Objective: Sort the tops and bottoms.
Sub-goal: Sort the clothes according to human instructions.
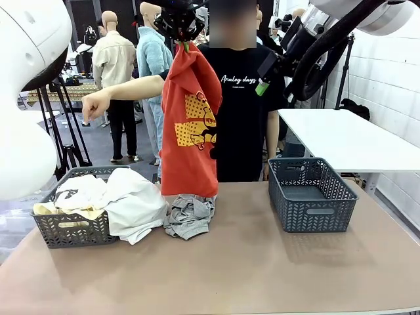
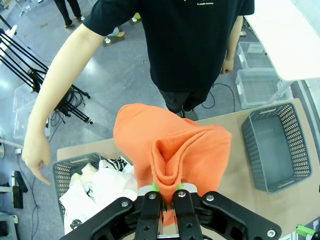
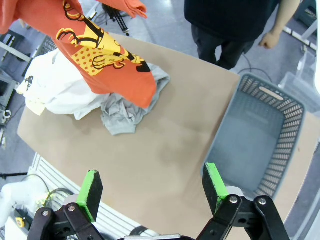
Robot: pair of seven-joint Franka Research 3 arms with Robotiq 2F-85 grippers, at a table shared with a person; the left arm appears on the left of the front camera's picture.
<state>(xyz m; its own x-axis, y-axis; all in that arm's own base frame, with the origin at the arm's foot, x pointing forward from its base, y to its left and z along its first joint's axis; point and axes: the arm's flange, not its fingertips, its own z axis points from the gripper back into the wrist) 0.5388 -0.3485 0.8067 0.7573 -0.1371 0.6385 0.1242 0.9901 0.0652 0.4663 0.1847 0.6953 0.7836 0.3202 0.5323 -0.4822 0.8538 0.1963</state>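
An orange-red top [image 1: 189,128] with a yellow cartoon print hangs full length above the table, and my left gripper [image 1: 182,41] is shut on its upper edge. From the left wrist, the bunched orange cloth [image 2: 172,150] sits pinched between my fingers [image 2: 165,196]. A grey garment [image 1: 189,215] lies crumpled on the table under its hem. White and pale yellow garments [image 1: 111,197] fill and spill from the left basket [image 1: 69,230]. High at the right, my right gripper [image 1: 264,86] is open; its green pads [image 3: 91,193] hover above the table with nothing between them.
An empty grey basket [image 1: 310,195] stands at the right of the brown table [image 1: 262,269]. A person in a black T-shirt [image 1: 244,98] stands at the far side, one arm [image 1: 118,92] stretched out to picture left over the left basket. A white table [image 1: 348,138] sits behind right.
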